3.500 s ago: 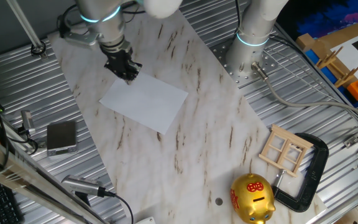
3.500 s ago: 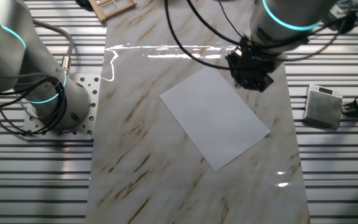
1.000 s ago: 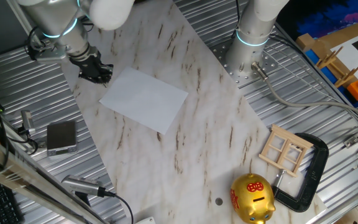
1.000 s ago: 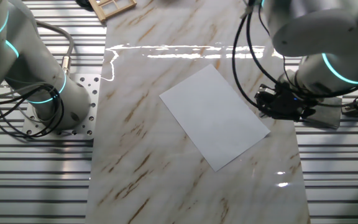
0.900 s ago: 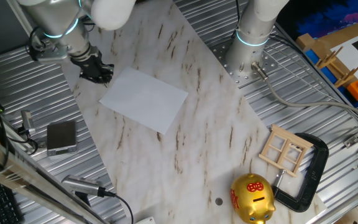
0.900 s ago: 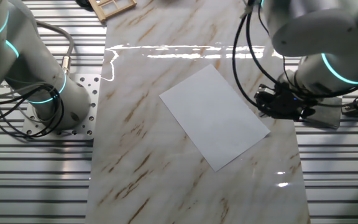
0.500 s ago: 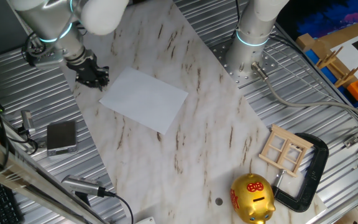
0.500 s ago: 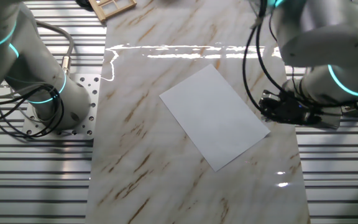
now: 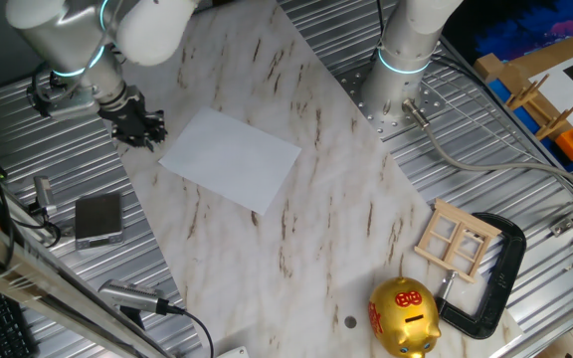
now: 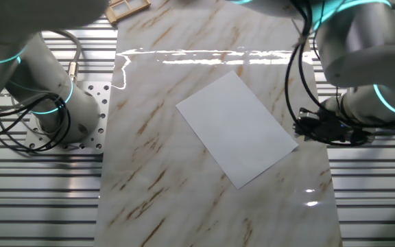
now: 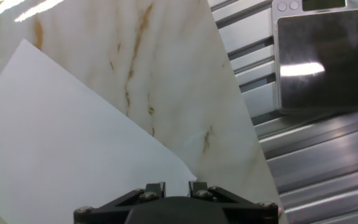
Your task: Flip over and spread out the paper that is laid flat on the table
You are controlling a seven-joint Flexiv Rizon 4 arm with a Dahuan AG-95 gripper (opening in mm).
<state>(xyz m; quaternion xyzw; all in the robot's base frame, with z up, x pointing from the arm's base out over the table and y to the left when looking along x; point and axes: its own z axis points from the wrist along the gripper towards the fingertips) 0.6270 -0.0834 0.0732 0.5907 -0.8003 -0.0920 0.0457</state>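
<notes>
Hand view: tool (image 11: 176, 185) low beside paper (image 11: 61, 143)

One of the two white robot arms with a glowing teal joint ring (image 9: 73, 70) bends down from above and ends in a black two-finger gripper (image 9: 137, 129) – seen again from the opposite side (image 10: 306, 130) – held low and tilted, its tip pointing down and toward the arm's own far side. In the hand view the black gripper body (image 11: 176, 208) with two small screw-topped finger mounts shows along the bottom edge, the mounts close together with a narrow gap between them – the fingertips themselves show at the bottom centre, a small gap apart.
</notes>
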